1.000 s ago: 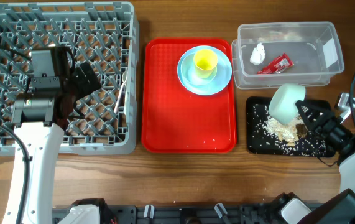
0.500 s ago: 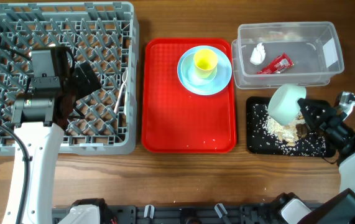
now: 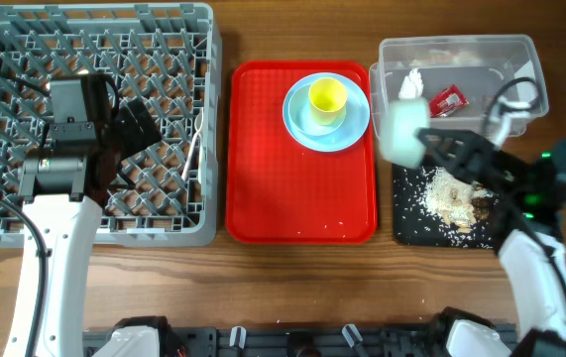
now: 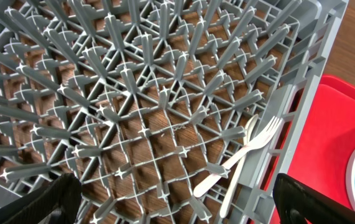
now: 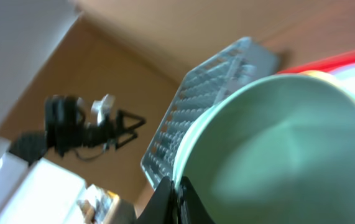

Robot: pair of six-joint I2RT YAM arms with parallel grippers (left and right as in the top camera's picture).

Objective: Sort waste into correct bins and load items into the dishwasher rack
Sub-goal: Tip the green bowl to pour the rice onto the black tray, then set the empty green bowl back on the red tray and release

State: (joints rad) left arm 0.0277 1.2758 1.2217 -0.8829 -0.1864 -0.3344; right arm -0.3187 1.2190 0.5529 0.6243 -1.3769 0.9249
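Overhead, right arm (image 3: 528, 213) stretches left, fingers (image 3: 456, 151) pinching mint-green bowl (image 3: 399, 129).

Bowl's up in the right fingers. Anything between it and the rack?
The red tray lies between the bowl and the rack, carrying the plate and yellow cup at its far end. Carried high, the bowl should pass over them. The left gripper hangs open over the rack's middle.

You have:
- grey plastic pegged rack (image 3: 94, 236), with white plastic spoon and fork (image 3: 195, 139) inside by its right wall
- light blue plate (image 3: 354, 129) carrying upright yellow cup (image 3: 327, 99)
- mint-green bowl (image 3: 401, 129), tipped sideways, aloft
- clear tub (image 3: 525, 114) holding crumpled white napkin (image 3: 413, 79) and red foil wrapper (image 3: 450, 99)
- flat black tray (image 3: 401, 233) strewn with rice scraps (image 3: 446, 193)
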